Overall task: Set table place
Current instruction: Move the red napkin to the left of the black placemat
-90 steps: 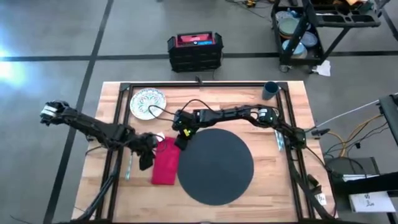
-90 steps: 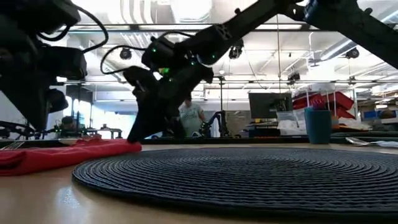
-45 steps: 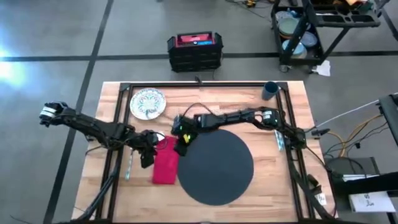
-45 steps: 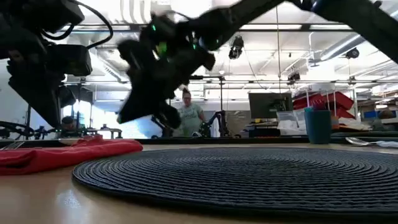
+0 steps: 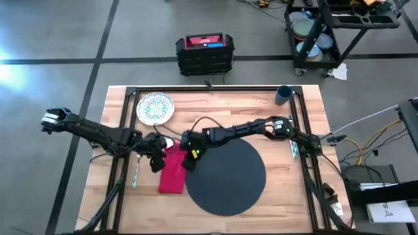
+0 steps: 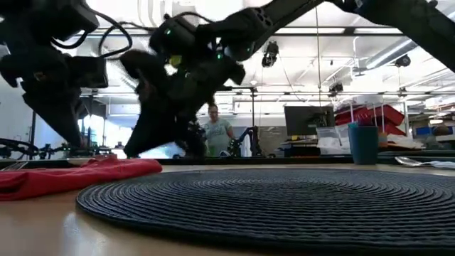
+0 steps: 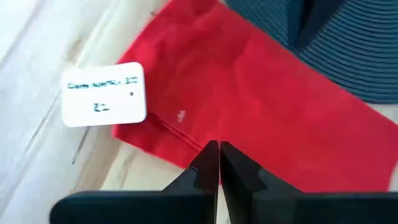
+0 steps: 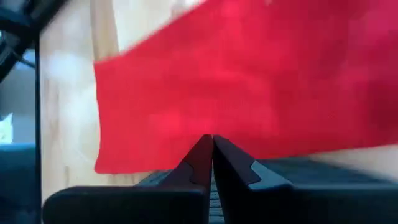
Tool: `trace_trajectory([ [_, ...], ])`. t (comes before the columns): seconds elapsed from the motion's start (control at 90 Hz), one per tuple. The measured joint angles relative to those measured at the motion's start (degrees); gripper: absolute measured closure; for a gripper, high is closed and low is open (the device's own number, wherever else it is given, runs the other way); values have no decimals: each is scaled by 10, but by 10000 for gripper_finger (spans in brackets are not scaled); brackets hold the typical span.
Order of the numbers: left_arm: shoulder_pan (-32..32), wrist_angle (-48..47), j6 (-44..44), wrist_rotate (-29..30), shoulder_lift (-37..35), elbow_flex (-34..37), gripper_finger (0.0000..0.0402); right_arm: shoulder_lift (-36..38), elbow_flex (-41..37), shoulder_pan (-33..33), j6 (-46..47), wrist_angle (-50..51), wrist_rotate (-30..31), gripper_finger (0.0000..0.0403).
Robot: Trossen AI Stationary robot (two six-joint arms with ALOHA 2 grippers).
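White tag by red napkin, print prob. illegible

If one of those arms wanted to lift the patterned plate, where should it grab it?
Probably the rim of the plate, from above and from the nearer side. It lies flat on the table with bare wood all round, and only its thin edge would fit a tool.

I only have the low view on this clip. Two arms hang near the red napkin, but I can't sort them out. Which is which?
Observer: In the high view, the left gripper is over the napkin's left edge, the right gripper at its mat side.
Operator: Are their fingers open?
Observer: Both wrist views show them shut, holding nothing.
Operator: Where's the plate?
Observer: The plate lies at the table's far left corner, off the mat.
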State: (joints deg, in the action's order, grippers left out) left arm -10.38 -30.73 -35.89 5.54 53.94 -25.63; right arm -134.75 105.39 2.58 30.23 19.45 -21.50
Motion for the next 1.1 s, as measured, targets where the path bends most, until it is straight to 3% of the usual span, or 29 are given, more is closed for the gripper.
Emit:
trace_trajectory([
  [0.233,4,2,0,0,1,0,402,-2,-1,38,-19,56,-2,403],
  [0.7,5,20,43,-1,11,0,402,-5,-4,65,-3,-6,-28,403],
  [0.767,6,34,71,-31,10,0,402,-4,-5,67,-3,4,-25,403],
  [0.9,-10,41,112,-164,6,0,402,13,-5,58,-34,12,-27,403],
  [0.956,-29,41,114,-188,5,0,402,19,-5,48,-41,13,-27,403],
  [1.022,-64,36,112,-181,1,0,402,20,-7,33,-40,10,-22,403],
  [1.1,-118,-6,102,-114,2,-19,402,19,-19,14,-23,-6,10,403],
])
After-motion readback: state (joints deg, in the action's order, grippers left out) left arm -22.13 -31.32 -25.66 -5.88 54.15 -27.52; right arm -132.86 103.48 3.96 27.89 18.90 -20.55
